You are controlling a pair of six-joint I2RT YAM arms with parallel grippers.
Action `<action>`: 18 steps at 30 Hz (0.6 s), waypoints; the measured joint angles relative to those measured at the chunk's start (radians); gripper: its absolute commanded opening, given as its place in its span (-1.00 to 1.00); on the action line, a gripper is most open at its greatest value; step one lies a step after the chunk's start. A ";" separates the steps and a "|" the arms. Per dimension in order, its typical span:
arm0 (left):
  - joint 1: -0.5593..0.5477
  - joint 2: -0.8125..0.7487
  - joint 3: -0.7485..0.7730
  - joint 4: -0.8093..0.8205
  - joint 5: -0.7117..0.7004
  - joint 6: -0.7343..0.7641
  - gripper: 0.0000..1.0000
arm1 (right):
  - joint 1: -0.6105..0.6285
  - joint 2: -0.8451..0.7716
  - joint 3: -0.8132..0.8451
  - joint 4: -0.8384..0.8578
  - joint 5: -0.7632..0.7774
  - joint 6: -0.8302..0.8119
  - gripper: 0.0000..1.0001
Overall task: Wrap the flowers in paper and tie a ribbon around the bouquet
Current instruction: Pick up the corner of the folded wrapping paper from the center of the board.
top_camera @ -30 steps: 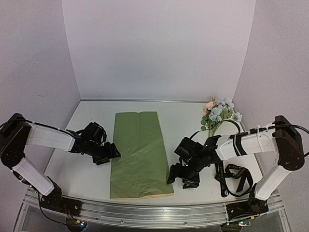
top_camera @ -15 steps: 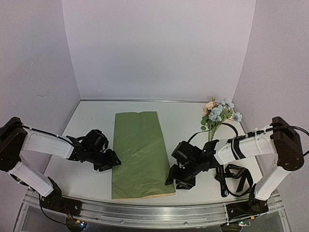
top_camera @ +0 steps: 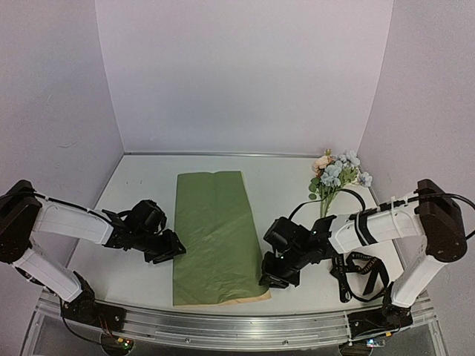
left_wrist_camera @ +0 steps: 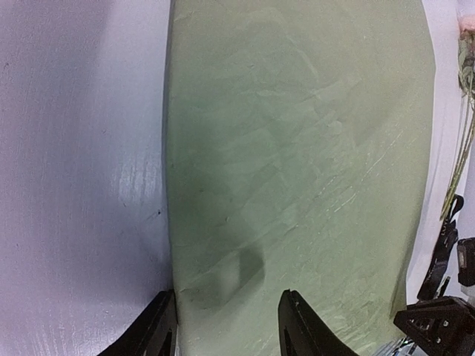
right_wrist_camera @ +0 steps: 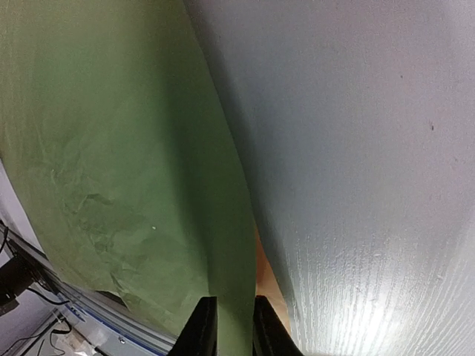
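Paper [top_camera: 215, 230] flat mid-table, green side up. R gripper [top_camera: 267, 279] pinching its near right edge, tan underside showing. L gripper [top_camera: 171, 249] jaws apart, straddling near left edge. Flowers [top_camera: 335, 173] far right.

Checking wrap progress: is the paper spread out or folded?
Spread out, olive face up: the paper lies open; only its near-right edge is lifted, pinched in the right tool, showing tan underside. The flowers lie off it.

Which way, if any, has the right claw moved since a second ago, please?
Hardly any: the right claw has barely moved, still at the paper edge.
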 measured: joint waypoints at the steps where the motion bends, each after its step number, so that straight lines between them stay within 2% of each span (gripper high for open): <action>1: -0.001 0.000 0.000 0.001 0.000 0.000 -0.04 | 0.000 0.000 0.000 0.000 0.000 0.000 -0.88; 4: -0.002 -0.001 -0.001 0.001 -0.002 0.000 -0.04 | 0.000 -0.001 0.000 -0.004 0.001 -0.008 -0.99; 11: -0.004 -0.026 0.000 -0.051 -0.013 0.011 0.14 | 0.002 -0.054 0.017 -0.123 0.027 -0.076 -1.00; 15: -0.026 -0.115 0.015 -0.126 -0.043 0.066 0.33 | 0.013 -0.094 0.100 -0.229 0.041 -0.130 -1.00; 18: -0.097 -0.217 0.058 -0.162 -0.081 0.147 0.44 | 0.018 -0.093 0.201 -0.277 0.035 -0.144 -1.00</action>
